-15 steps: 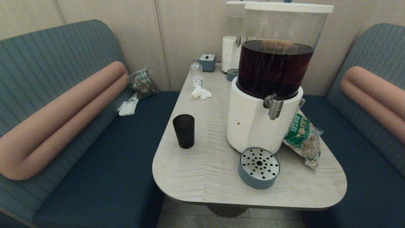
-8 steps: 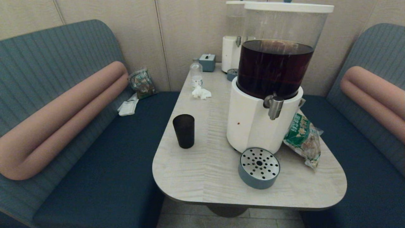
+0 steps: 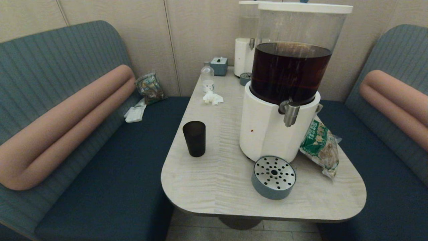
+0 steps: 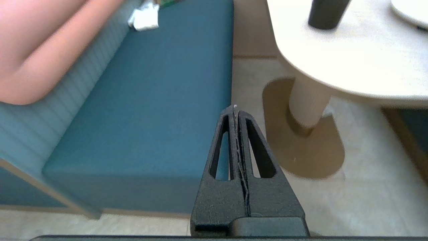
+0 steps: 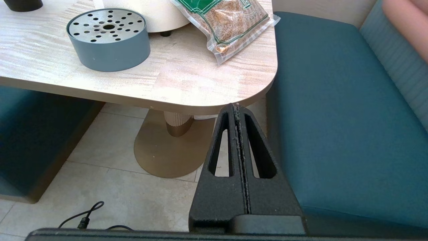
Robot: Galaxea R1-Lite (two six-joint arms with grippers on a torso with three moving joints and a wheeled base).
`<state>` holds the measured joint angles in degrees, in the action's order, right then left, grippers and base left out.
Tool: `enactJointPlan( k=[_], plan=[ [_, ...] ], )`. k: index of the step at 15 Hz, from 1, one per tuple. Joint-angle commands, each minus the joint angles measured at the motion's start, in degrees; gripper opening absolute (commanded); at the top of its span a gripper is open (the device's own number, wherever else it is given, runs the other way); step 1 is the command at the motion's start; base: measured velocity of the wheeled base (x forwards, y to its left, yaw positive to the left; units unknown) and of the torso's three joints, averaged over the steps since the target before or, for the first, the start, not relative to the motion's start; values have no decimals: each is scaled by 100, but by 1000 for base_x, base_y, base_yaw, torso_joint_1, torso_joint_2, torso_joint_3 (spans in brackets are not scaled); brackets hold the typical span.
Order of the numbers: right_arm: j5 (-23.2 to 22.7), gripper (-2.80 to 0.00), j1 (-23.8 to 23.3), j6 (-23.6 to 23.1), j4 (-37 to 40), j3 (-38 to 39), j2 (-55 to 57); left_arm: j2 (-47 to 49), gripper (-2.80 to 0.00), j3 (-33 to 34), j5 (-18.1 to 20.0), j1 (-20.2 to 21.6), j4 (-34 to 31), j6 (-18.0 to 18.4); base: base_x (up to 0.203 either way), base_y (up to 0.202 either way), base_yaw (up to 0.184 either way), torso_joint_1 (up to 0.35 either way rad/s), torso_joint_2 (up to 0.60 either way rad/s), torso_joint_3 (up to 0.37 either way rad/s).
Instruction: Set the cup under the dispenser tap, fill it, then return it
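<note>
The cup stands on the table, far from both grippers' closed, empty jaws.

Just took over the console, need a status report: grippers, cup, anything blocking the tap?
Left gripper and right gripper shut, in front of the table. Cup upright, left of dispenser. Dispenser tap unobstructed; drip tray below.

Cup: 1. Dispensers: 2, one large, one smaller. Drip trays: 2. Snack packets: 2. Clear bottle: 1. Tissue box: 1. Crumpled tissue: 1.
</note>
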<state>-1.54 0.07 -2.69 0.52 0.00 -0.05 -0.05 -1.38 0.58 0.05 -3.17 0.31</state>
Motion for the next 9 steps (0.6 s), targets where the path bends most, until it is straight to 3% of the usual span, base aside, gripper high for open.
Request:
enactJointPlan(
  k=[1, 9],
  plan=[
    [-5, -280, 1, -3, 0, 0, -4, 14, -280, 59, -22, 4, 159, -143, 0, 0, 0, 0, 0, 0],
    [31, -280, 1, 50, -8, 0, 5, 14, -280, 94, -22, 4, 264, -163, 0, 0, 0, 0, 0, 0]
  ],
)
